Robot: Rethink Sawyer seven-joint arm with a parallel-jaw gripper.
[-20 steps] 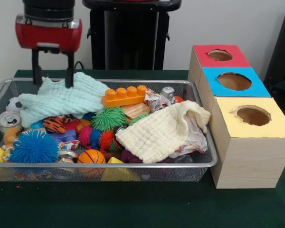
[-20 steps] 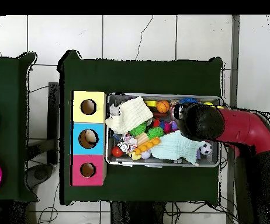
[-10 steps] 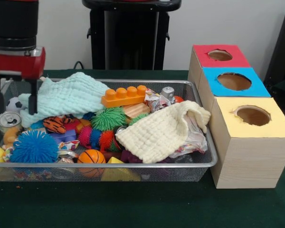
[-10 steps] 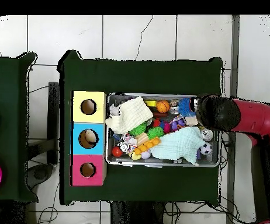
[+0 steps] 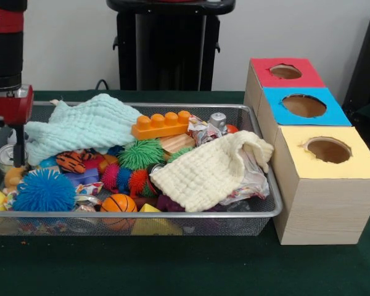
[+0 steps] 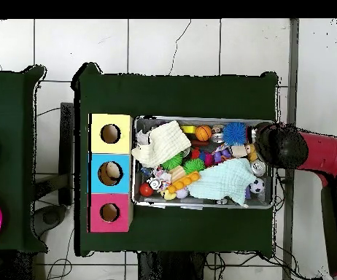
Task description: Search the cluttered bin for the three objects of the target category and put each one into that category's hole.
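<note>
Gripper (image 5: 3,139): seen over bin (image 5: 172,214) end (fingers' state cannot be told).
Tiger toy (image 5: 70,161): lying beside mint cloth (image 5: 80,126).

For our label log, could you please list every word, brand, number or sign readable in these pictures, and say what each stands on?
No text can be read in either view.
Silver drink can at the wire-mesh basket's end: no legible print.
Crinkled printed wrappers beside the orange toy brick: pattern too blurred to read.
Red-, blue- and yellow-topped wooden boxes: unmarked.
</note>
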